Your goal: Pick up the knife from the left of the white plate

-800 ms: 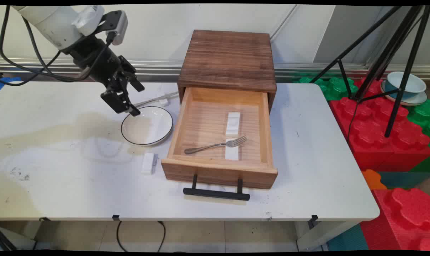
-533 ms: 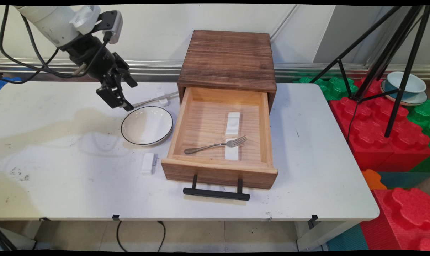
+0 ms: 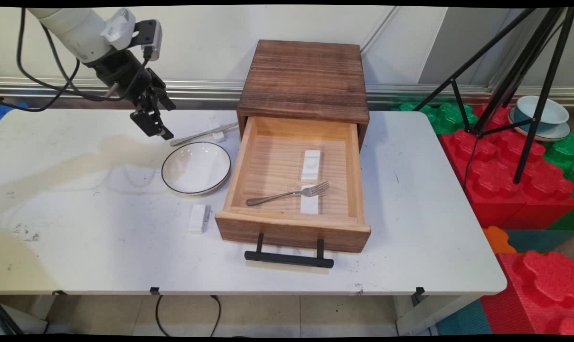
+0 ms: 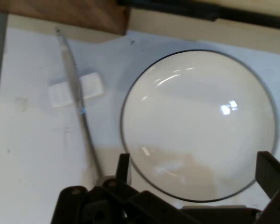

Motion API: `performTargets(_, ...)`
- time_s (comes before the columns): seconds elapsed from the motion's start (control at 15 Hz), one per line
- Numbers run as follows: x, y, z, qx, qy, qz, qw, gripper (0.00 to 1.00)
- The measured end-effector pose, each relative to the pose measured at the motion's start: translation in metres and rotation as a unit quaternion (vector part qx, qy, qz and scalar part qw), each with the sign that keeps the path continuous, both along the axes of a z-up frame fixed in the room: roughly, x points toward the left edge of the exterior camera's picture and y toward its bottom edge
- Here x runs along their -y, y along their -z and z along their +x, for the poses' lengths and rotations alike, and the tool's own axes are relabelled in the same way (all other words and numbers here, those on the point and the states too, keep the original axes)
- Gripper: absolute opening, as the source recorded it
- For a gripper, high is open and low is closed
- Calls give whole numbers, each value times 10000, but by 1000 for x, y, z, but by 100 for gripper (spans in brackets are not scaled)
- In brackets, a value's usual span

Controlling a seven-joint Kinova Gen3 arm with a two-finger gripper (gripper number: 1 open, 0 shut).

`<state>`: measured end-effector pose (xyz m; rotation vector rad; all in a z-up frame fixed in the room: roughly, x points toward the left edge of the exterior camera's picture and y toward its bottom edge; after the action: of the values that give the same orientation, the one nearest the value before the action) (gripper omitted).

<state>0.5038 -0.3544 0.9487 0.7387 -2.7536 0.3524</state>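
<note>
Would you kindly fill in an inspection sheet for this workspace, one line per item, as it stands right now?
Surface: white table, stained and scuffed on its left half.
Job's things: white plate with dark rim, empty, left of the open wooden drawer; a fork lies in the drawer across a white block.
Clutter: a thin metal utensil over a small white block behind the plate; another white block near the drawer's front corner.
Grippers: gripper open, raised above the table behind the plate, holding nothing.
Cables: black cables hang from the arm; one loops under the table.
Surroundings: black tripod, red and green foam blocks, stacked bowls.
</note>
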Motion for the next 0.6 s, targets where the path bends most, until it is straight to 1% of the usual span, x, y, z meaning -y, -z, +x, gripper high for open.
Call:
performTargets(0.27,29,23,13,146,-163,-82,9997,100)
performTargets(0.6,59,51,21,255,-285,-119,9992,100)
